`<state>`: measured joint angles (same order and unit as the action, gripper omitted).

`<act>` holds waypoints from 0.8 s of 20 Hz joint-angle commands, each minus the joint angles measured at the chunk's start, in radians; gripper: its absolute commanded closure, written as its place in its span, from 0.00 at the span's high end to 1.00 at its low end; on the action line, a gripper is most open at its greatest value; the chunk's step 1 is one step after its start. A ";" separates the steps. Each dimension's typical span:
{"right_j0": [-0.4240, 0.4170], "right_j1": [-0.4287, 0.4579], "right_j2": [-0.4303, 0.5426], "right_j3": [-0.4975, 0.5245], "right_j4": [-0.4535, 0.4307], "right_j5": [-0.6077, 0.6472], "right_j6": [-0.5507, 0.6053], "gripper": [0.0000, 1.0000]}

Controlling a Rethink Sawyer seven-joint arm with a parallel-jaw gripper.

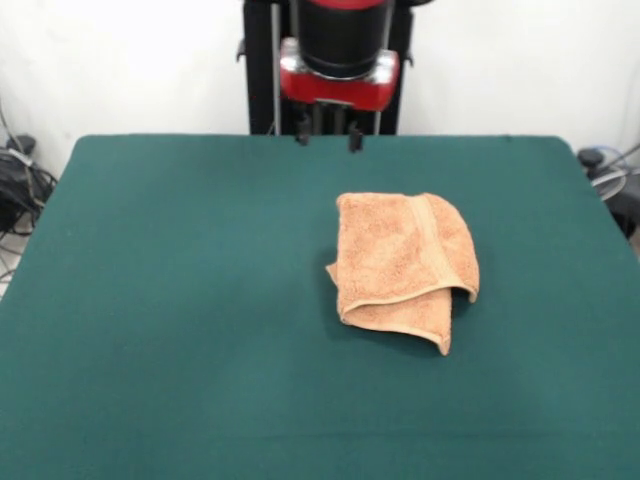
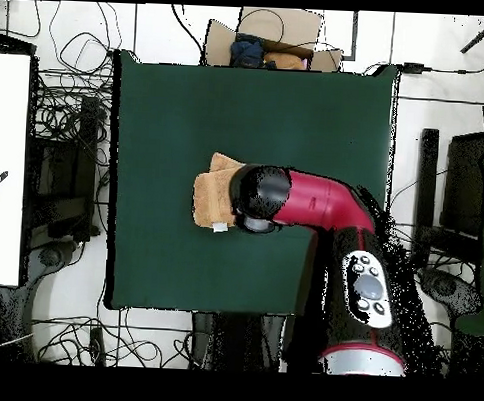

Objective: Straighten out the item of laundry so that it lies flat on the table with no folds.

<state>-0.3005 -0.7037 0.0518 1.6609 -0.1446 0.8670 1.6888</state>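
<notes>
The item of laundry is a peach-orange towel lying folded over itself on the green table, right of centre in the front view. One flap overlaps the lower layer and a corner sticks out toward the front. My gripper hangs high above the table, over the towel's far side. Its two dark fingertips stand apart with nothing between them. In the overhead view the red arm's black head covers part of the towel and hides the gripper. A white tag shows at the towel's edge.
A cardboard box sits beyond the table's top edge in the overhead view. Tangled cables lie on the floor at both sides. A white surface stands at the left.
</notes>
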 commanded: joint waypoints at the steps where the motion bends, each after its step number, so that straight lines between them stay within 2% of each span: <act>1: 0.085 0.014 0.043 0.095 0.066 -0.062 0.232 1.00; 9: 0.181 0.038 -0.006 0.074 0.122 -0.067 0.306 1.00; 16: 0.261 0.098 -0.044 0.071 0.169 -0.152 0.368 1.00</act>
<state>-0.0871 -0.6844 0.0410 1.6622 -0.0287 0.8431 1.6898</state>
